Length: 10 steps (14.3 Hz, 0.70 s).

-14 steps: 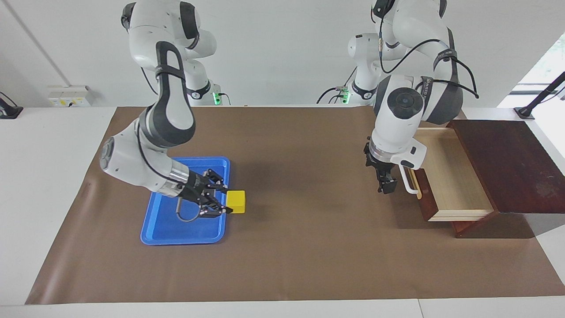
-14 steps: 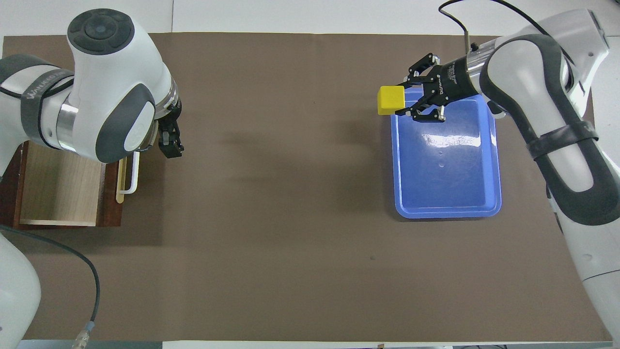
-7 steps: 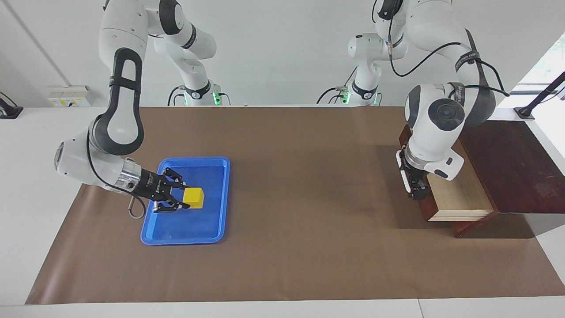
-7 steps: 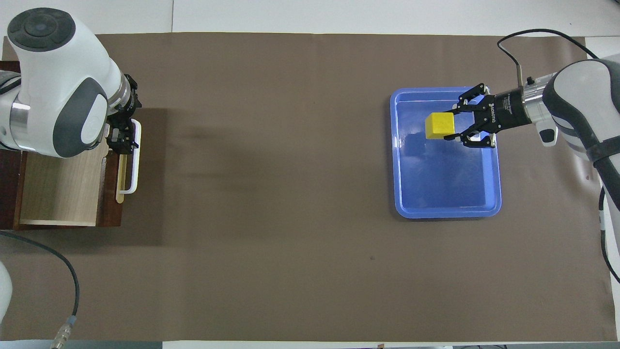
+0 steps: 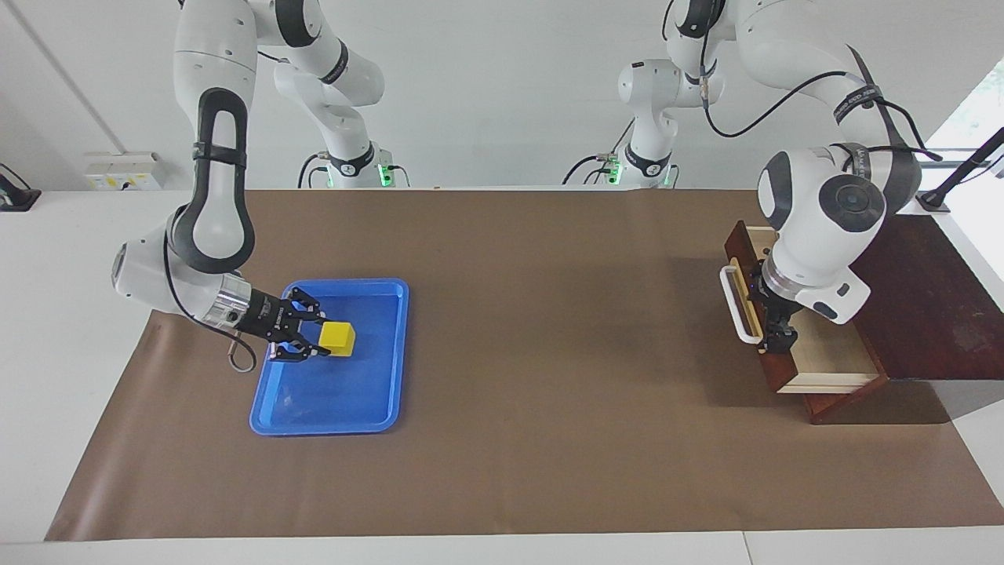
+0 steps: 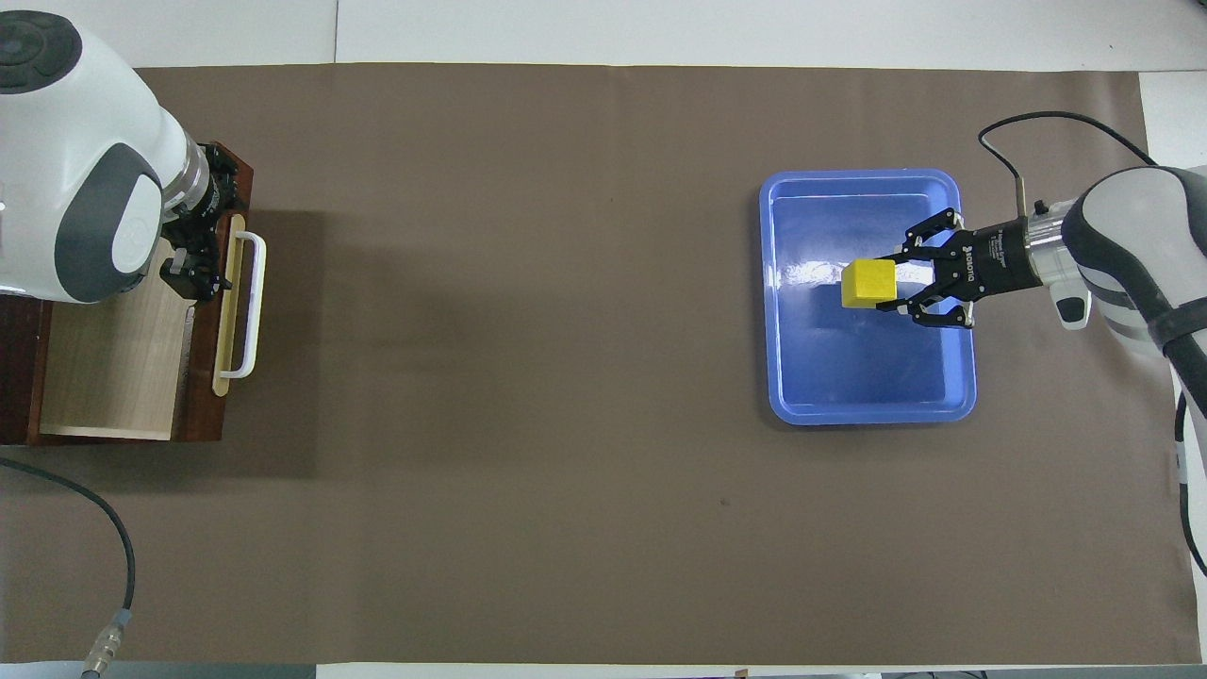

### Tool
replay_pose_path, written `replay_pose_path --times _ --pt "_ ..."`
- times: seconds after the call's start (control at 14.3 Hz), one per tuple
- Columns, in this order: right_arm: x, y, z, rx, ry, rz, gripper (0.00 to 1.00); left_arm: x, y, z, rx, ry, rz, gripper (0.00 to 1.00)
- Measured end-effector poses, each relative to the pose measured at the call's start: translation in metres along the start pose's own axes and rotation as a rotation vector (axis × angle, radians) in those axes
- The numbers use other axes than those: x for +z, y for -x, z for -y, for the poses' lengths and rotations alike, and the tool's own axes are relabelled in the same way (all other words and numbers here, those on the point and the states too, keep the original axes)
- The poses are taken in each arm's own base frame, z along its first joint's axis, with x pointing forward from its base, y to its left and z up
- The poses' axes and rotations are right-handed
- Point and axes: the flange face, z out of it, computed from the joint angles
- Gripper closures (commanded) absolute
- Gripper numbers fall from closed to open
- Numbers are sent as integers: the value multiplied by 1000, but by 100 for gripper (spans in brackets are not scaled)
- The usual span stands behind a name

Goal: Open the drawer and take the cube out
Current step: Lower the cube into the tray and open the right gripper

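Observation:
The yellow cube [image 5: 337, 338] is between the fingers of my right gripper [image 5: 316, 342], low over the blue tray [image 5: 337, 396]; in the overhead view the cube [image 6: 868, 284] and the right gripper [image 6: 894, 281] are over the tray's middle [image 6: 868, 377]. The dark reddish-brown drawer [image 5: 823, 362] stands pulled out at the left arm's end of the table, its light wood inside bare. My left gripper [image 5: 776, 336] is down at the inner side of the drawer's front panel, close to the white bar handle [image 5: 737, 302]. The drawer [image 6: 104, 377], handle [image 6: 250, 302] and left gripper [image 6: 191, 273] also show from overhead.
The dark wooden cabinet top [image 5: 925, 298] that the drawer slides from lies at the table's edge at the left arm's end. A brown mat [image 5: 549, 353] covers the table between tray and drawer.
My right gripper carried the cube from over the tray's edge to over the tray's middle. My left gripper moved from in front of the handle to the drawer front's inner side; the drawer slid in slightly.

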Motion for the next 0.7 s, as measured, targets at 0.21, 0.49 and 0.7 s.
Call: replay_pose_path --times 0.21,0.49,0.7 --pt "10 -11 -12 -36 -3 -13 100 -3 -43 4 29 11 -20 0" --pt "20 -21 -23 -94 11 -16 100 -2 -90 11 102 22 -42 0" --pt "22 -22 -25 -112 14 -13 100 0 -101 14 107 27 -24 0"
